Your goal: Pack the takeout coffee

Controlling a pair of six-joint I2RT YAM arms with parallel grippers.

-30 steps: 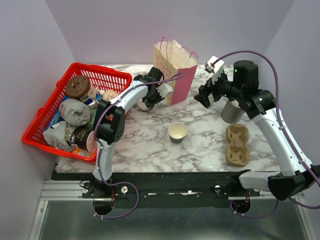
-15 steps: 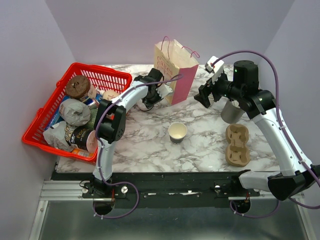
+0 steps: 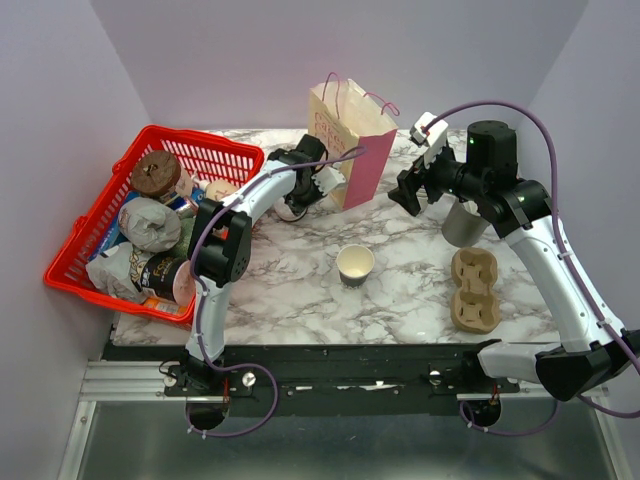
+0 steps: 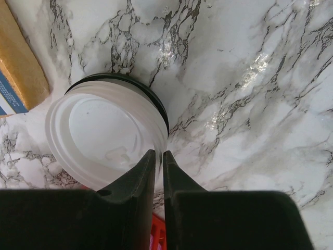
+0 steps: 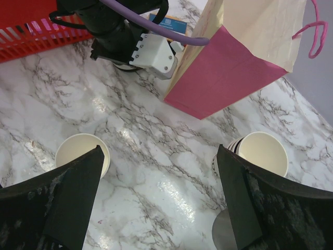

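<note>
The takeout coffee cup, cream with a dark lower band, stands open and lidless mid-table; it also shows in the right wrist view. My left gripper is down at the table beside the bag. In its wrist view the left gripper is shut on the rim of a round white plastic lid, which lies on a dark-rimmed lid. My right gripper is open and empty, held high right of the bag and apart from the cup; it also shows in its wrist view.
A cream and pink paper bag stands at the back. A red basket of packaged food is at the left. A grey cup, a stack of cream cups and a brown pulp cup carrier are at the right.
The left arm's elbow has shifted very slightly. The right arm and the cup have not moved.
</note>
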